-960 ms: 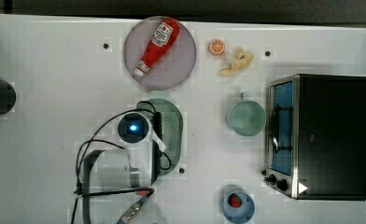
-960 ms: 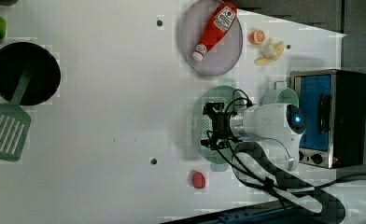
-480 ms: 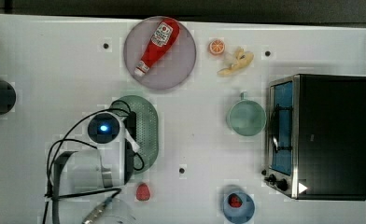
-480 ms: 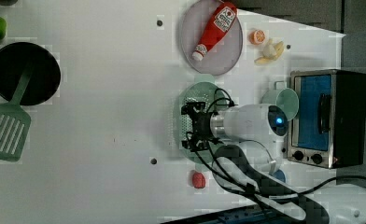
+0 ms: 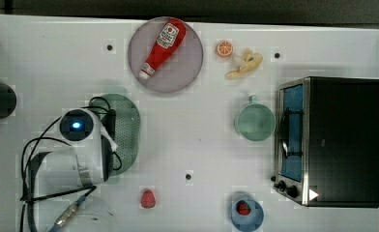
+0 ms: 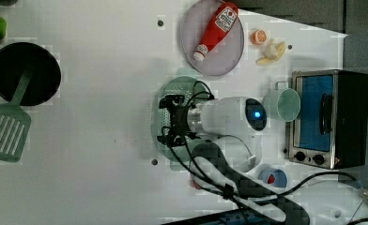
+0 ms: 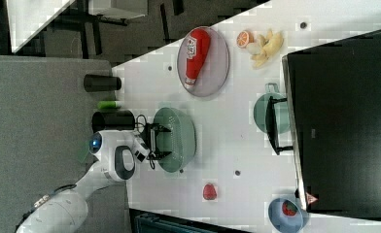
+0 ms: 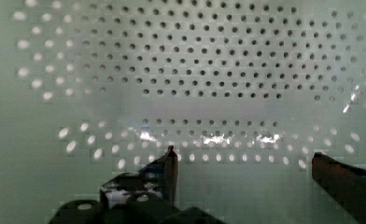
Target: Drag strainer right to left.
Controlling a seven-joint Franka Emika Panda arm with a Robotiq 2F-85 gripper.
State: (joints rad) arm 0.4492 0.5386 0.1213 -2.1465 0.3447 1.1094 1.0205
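Note:
The strainer (image 5: 127, 126), a pale mint-green oblong colander with a dotted basin, lies left of centre in the top view, partly under my arm. My gripper (image 6: 169, 121) reaches down into its basin (image 7: 180, 138). In the wrist view the perforated wall (image 8: 195, 70) is close in front of me. My gripper (image 8: 246, 170) is open there, its two dark fingers standing far apart with nothing between them. I cannot tell whether a finger touches the basin wall.
A ketchup bottle (image 5: 161, 46) lies on a grey plate (image 5: 187, 72) behind the strainer. The mint mug (image 5: 255, 122) and toaster oven (image 5: 332, 140) stand at the top view's right. A strawberry (image 5: 148, 198), blue bowl (image 5: 247, 212), orange slice (image 5: 224, 48) and banana (image 5: 245, 64) lie around. A black pan (image 6: 25, 72) and spatula (image 6: 6, 133) are at the left view's left.
The strainer has slid steadily toward the top view's left together with my arm and gripper. The strawberry, hidden by the arm at first, now shows. The fingers stay open.

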